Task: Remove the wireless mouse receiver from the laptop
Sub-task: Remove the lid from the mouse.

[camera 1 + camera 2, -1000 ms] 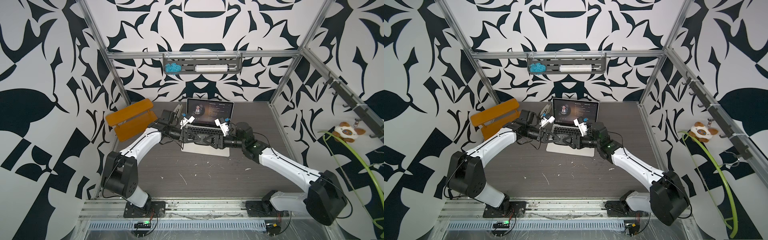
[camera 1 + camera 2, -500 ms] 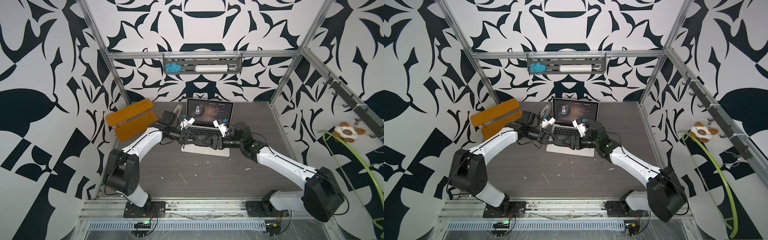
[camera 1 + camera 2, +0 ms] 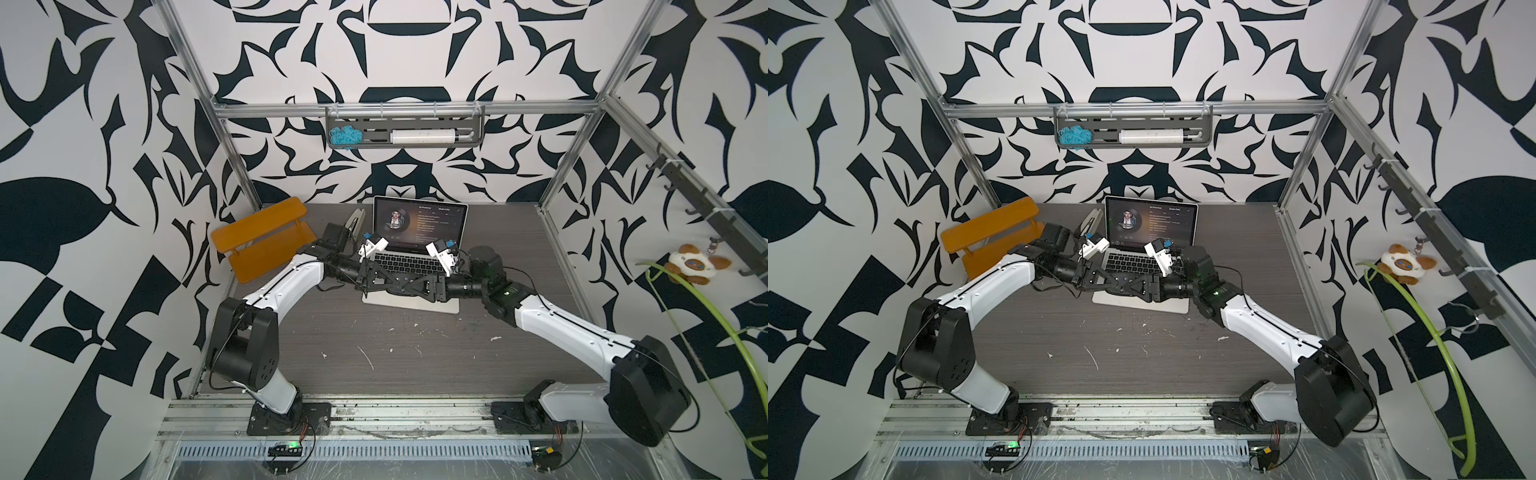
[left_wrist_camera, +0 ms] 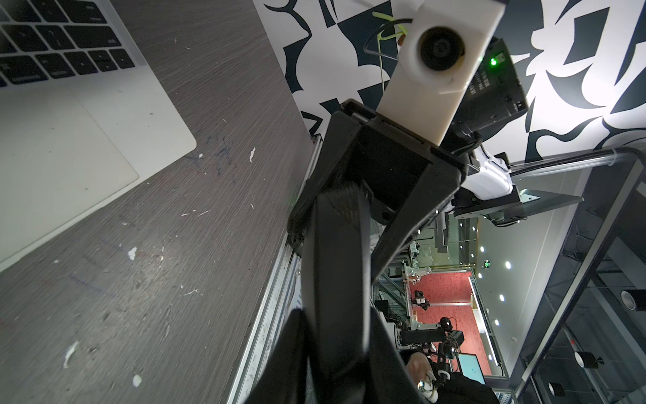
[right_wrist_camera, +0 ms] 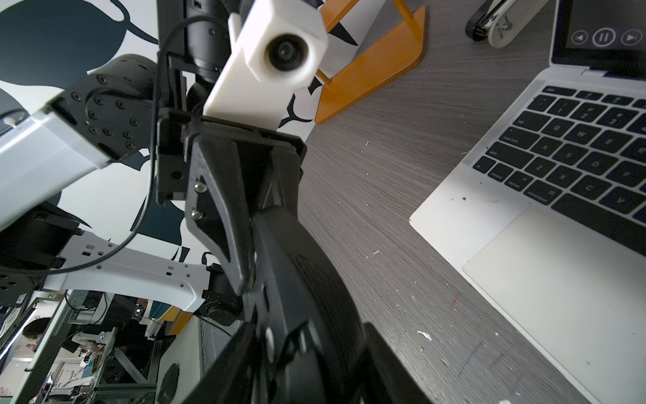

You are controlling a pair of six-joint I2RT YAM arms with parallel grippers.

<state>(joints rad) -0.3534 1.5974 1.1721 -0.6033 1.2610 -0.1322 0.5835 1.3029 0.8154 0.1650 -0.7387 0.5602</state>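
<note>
Jaws narrow, hold unclear, the black left gripper [image 3: 395, 286] meets the black right gripper [image 3: 409, 287], jaws apart, over the near half of the slim silver laptop [image 3: 409, 261], far centre of the dark wood-grain table [image 3: 415, 357]. Tiny black wireless mouse receiver: not discernible.

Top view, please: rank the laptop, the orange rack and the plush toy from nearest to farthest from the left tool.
1. laptop: right under the left tool, which hangs over its front half.
2. orange rack: against the left wall, beside that arm.
3. plush toy: far right, by the hook rail.
</note>
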